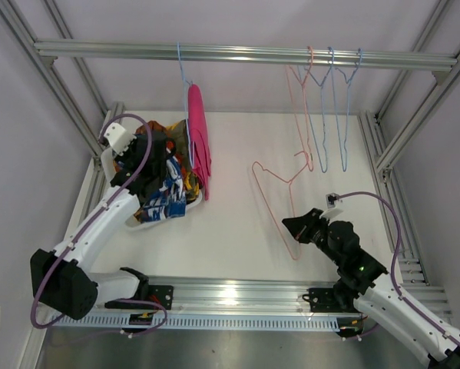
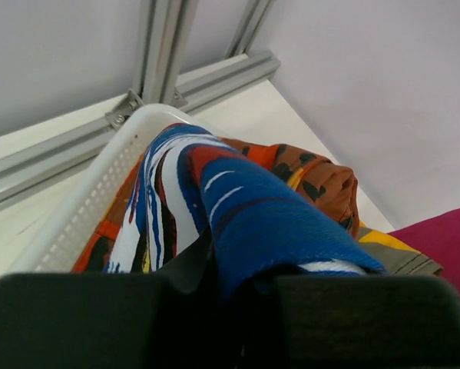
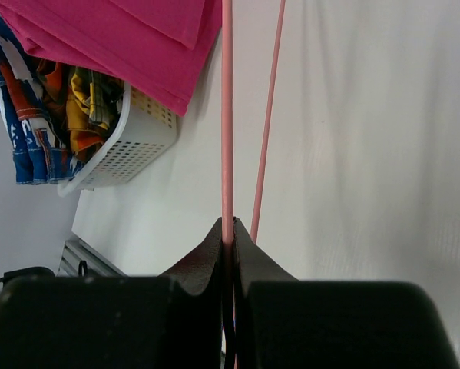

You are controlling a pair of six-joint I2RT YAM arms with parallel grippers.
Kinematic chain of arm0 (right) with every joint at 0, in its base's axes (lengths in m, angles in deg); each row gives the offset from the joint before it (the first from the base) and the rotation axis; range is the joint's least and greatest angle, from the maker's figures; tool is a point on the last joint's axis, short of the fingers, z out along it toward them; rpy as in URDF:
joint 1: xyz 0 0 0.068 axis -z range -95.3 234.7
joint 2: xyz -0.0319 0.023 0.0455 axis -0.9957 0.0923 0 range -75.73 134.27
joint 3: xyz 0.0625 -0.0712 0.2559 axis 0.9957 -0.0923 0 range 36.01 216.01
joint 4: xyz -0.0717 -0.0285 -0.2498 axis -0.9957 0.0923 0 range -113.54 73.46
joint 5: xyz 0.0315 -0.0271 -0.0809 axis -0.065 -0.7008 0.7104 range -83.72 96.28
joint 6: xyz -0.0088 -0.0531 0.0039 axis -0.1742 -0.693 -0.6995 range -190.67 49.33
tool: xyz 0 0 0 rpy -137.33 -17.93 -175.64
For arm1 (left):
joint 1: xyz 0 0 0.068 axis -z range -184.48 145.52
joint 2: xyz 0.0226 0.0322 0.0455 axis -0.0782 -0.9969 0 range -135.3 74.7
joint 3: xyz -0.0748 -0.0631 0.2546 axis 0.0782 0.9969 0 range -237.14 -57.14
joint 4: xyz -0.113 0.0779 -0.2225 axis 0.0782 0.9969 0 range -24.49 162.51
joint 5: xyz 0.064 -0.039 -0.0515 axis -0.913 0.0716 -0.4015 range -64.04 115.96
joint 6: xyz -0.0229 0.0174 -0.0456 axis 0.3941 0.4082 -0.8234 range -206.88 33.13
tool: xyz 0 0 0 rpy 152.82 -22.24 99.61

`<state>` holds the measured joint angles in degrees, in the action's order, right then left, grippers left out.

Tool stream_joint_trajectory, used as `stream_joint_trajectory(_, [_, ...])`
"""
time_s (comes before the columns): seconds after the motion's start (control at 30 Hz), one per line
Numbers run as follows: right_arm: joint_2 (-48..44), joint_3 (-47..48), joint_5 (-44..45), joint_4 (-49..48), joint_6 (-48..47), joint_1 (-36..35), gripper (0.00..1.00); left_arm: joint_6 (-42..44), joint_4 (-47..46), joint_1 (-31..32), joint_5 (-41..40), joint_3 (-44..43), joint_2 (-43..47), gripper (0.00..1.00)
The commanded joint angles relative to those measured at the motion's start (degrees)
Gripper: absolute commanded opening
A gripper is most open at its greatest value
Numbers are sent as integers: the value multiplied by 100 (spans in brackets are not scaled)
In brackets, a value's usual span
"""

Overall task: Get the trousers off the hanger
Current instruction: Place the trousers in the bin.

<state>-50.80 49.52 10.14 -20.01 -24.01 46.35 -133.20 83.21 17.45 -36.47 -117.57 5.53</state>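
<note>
The left gripper [image 2: 237, 286] is clenched on a fold of the blue-and-white patterned trousers [image 2: 276, 223]; the cloth bulges up out of the pinched jaws. It hangs right over the white basket [image 2: 84, 200], where the orange camouflage trousers [image 2: 322, 181] and some yellow cloth are already heaped. That pair is as good as delivered. To my eye, the step in hand is the drop.

On the other side, the right gripper [image 3: 231, 233] is pinched tight on the thin wire of a bare pink hanger [image 3: 227, 115], out over the white table [image 1: 237, 238]. I cannot tell whether the hanger's far end rests on the surface or floats just above it.

Further out, the magenta pink trousers [image 1: 199, 142] are the one pair left draped on a hanger, a blue hanger [image 1: 185, 92] hooked on the rail [image 1: 245, 54] just beside the basket. Three bare hangers [image 1: 333, 115] dangle well to the right.

Next, I would expect the left fingers to let go over the basket. The right would put its empty hanger aside. Then one arm needs to reach up for the pink cloth and draw it down and off the bar without unhooking the hanger.
</note>
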Motion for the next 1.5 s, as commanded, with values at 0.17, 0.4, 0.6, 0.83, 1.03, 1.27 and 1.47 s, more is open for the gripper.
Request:
stream_joint_trajectory(0.17, [-49,125,-175,24,-192,161,0,-623,331,-110,847,-593,-1097,66])
stream_joint_trajectory(0.4, [-243,142,-184,201,-288,257,0,-588,437,-233,1101,-1015,-1713,88])
stream_joint_trajectory(0.6, [-120,221,-254,192,-341,328,0,-465,358,-339,1383,-1086,-1934,98])
stream_joint_trajectory(0.83, [-137,291,-315,209,-341,337,0,-614,621,-330,1664,-848,-1207,99])
stream_joint_trajectory(1.03, [64,520,-315,490,-473,337,0,-71,938,-146,1998,-910,-257,99])
stream_joint_trajectory(1.27, [179,582,-605,447,-596,337,0,668,1324,-5,2735,-1261,711,99])
stream_joint_trajectory(1.47, [302,713,-588,613,-798,337,0,1343,1122,65,3954,-1121,1388,99])
